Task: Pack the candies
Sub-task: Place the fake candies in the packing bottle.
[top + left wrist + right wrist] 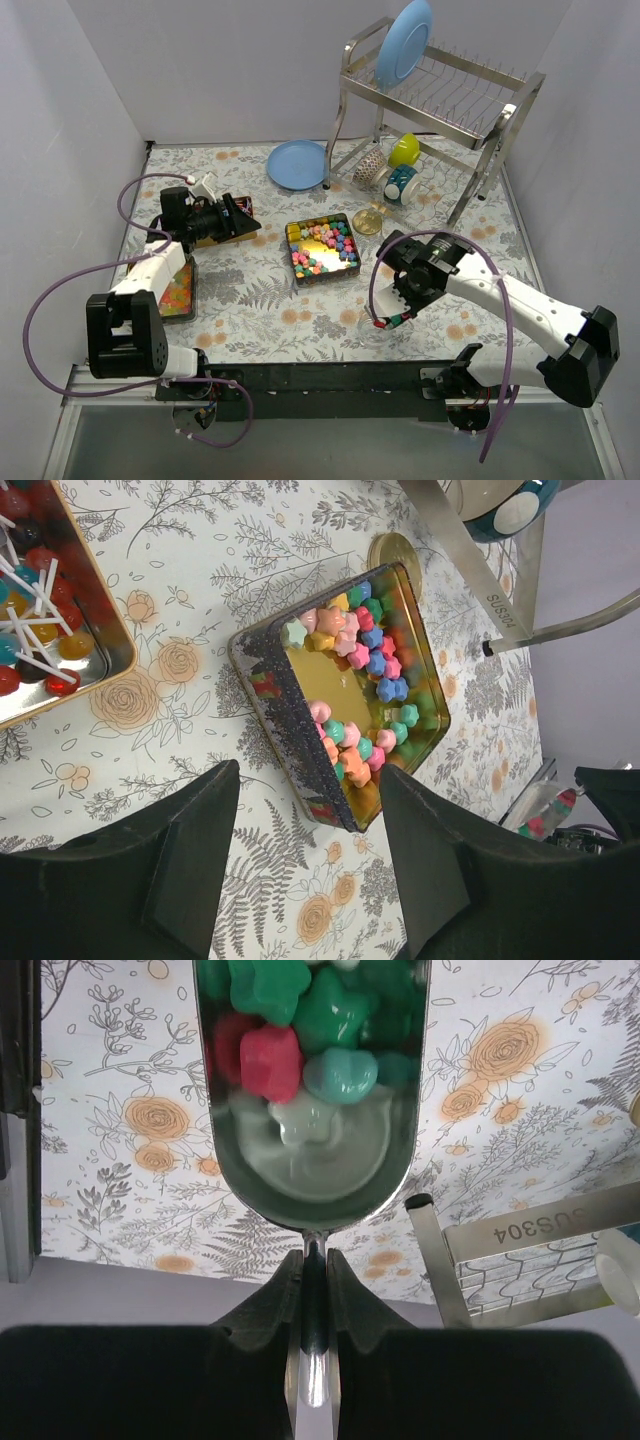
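The candies (322,246) are tiny sweets in mixed colours, filling an open square tin (298,272) at the table's middle. The left wrist view shows them (365,655) along the tin's (290,710) far side. My left gripper (243,216) is open and empty, left of the tin; its jaws (310,870) frame the tin's near corner without touching it. My right gripper (398,303) is shut on the handle of a metal scoop (315,1160), held above the table right of the tin. The scoop holds several red, green, teal and white candies (300,1030).
A tray of lollipops (178,288) lies at the left, under the left arm. A round gold lid (368,218) lies right of the tin, near its back corner. A steel dish rack (450,100) with a blue plate and mugs stands at the back right. Another blue plate (297,164) lies beside it.
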Tool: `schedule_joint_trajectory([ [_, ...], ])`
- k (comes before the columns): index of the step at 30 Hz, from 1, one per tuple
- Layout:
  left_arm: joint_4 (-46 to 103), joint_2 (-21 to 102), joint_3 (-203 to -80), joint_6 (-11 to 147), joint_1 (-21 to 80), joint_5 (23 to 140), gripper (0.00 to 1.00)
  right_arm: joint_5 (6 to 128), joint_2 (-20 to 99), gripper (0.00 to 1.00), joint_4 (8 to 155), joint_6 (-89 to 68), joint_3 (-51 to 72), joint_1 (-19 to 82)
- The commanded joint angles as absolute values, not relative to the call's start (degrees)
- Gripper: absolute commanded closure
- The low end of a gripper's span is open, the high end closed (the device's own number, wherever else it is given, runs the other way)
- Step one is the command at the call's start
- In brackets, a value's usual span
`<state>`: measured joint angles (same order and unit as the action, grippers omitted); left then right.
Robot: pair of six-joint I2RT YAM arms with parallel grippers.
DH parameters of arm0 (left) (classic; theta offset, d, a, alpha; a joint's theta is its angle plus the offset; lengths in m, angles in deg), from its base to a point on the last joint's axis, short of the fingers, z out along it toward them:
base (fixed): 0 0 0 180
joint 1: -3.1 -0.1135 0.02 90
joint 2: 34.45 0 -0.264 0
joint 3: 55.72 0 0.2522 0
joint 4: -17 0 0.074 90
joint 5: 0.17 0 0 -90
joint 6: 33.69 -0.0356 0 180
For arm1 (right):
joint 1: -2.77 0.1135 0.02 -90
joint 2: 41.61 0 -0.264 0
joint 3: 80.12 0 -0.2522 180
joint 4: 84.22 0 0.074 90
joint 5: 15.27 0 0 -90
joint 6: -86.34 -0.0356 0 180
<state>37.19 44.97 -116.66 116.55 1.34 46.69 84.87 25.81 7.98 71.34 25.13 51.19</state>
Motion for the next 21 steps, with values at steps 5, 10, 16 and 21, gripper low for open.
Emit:
schedule_joint_trajectory([
  [5,35.77,40.17,-114.39,116.77,0.91,46.59,0.42,97.49,28.70,0.99,6.96,64.46,23.19,56.46],
  [10,34.63,39.29,-113.52,117.39,0.82,46.15,0.42,100.83,28.44,0.99,6.96,64.37,22.31,58.57],
  [16,33.75,39.03,-112.63,118.79,0.82,45.44,0.42,103.82,28.18,0.99,6.96,64.81,20.73,60.33],
  [21,36.46,37.71,-116.39,118.98,0.82,45.79,0.42,103.13,27.21,0.99,7.05,64.98,17.75,61.13],
])
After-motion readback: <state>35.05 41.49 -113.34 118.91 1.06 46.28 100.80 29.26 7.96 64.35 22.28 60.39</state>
